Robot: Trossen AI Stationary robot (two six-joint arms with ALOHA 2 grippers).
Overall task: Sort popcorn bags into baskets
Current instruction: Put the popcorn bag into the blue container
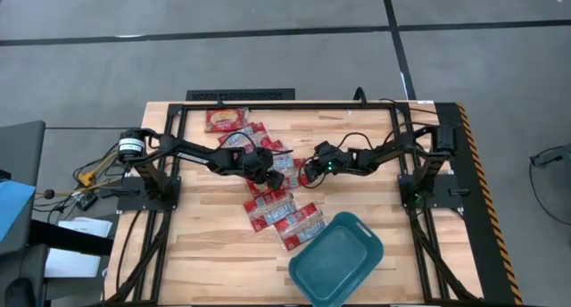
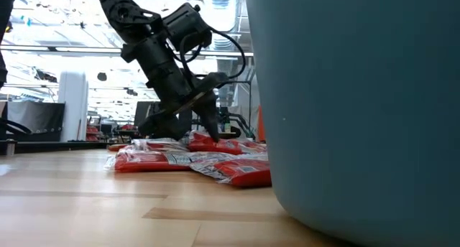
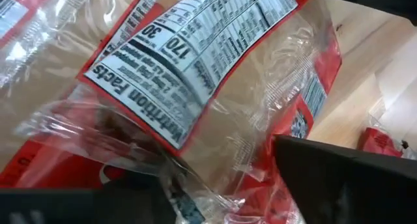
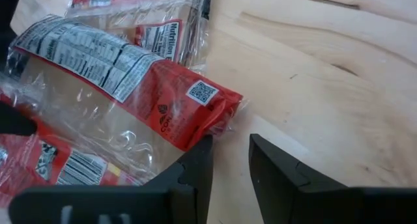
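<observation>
While both dark arms reach in toward the middle of the pale wooden slatted table (image 1: 196,253), we see the glossy red popcorn bags with pale label panels (image 1: 284,213) lying in a loose, overlapping trail from the table's far side down toward the teal-blue rectangular plastic tub with rounded corners (image 1: 337,258), which sits near the front edge, right of centre, with nothing visible inside it. One separate red bag (image 1: 227,120) lies apart at the far edge. Our left gripper (image 1: 260,171) is down on the pile, and its wrist view is filled by a clear-and-red packet printed with a nutrition panel (image 3: 195,68) lying between its dark fingers (image 3: 339,178); whether they have clamped on it we cannot tell. Our right gripper (image 4: 228,162) sits low over the table just beside the corner of a red packet with a small square code (image 4: 189,110), its fingers slightly apart with bare wood between them.
</observation>
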